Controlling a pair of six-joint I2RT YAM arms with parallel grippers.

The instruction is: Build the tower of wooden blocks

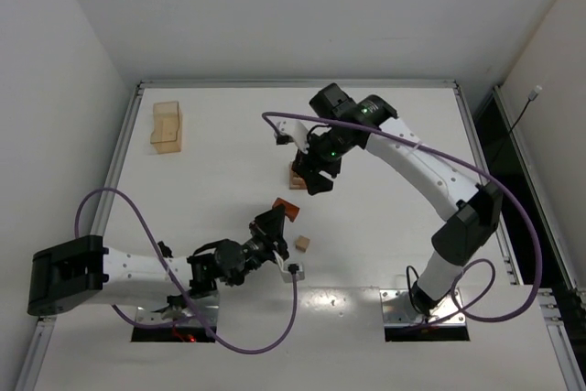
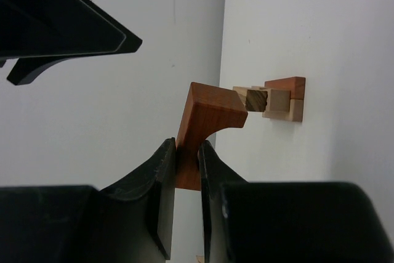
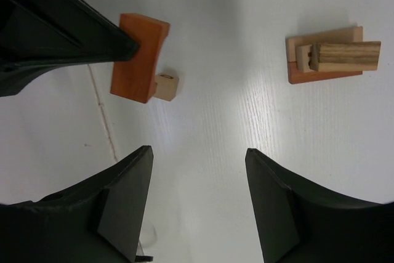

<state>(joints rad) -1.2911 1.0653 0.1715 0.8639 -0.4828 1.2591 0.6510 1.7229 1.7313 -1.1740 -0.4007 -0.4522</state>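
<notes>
Well ahead of the left gripper (image 1: 275, 222) and off to its left, the pale wooden tray (image 1: 167, 127) sits close to the left rail of the table (image 1: 211, 171), with bare white surface between them. The left gripper is clamped on one end of a reddish-brown block (image 2: 206, 112). The block's long axis runs straight out past the fingertips. Its curved cut-out faces right in the left wrist view, and its free end points toward the tower (image 2: 278, 99). A small tan cube (image 1: 301, 244) lies on the table just to the right of that gripper, apart from the held block. Ahead of the left gripper, across a stretch of bare table, the tower stands upright. It has a reddish piece at its foot and a dark-grained bar (image 3: 345, 55) on top, lying crosswise in the right wrist view. The right gripper (image 3: 197, 163) hangs above the table just beside the tower, jaws spread with only bare table showing between them. The tower lies to its left.
</notes>
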